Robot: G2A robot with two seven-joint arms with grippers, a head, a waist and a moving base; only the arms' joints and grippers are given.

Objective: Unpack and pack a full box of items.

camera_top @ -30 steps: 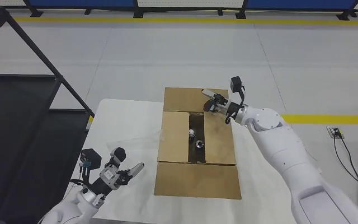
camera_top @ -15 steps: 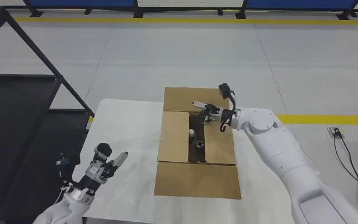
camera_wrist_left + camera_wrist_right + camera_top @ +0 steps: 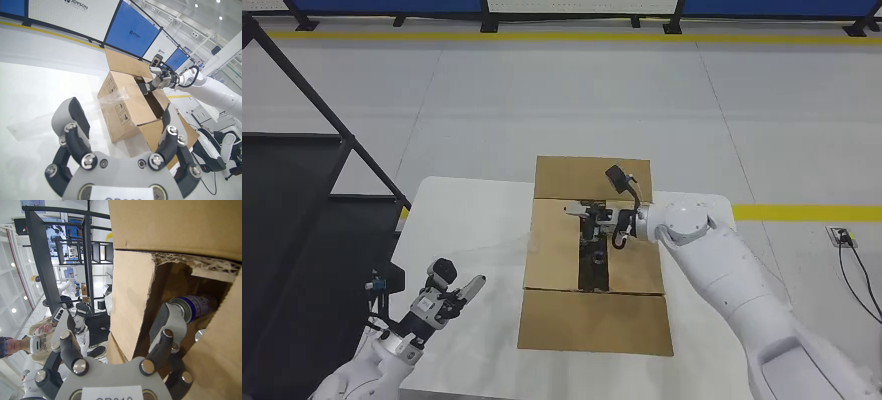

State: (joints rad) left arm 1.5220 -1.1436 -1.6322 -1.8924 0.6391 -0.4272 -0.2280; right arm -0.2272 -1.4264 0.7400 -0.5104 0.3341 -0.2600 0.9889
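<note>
Cardboard box (image 3: 552, 250), opening running front-to-back, can (image 3: 198, 308) upright inside

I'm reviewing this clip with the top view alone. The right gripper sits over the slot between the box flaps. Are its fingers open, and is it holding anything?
Observer: From the right wrist view, the right gripper is open and empty. One finger is down in the gap, the other outside over a flap of the box.
Operator: What is near the finger inside the gap?
Observer: A can with a blue band, its silver top towards the fingertip. I cannot tell whether they touch.
Operator: And the left gripper?
Observer: From the left wrist view, the left gripper is open and empty above the table, facing the box.
</note>
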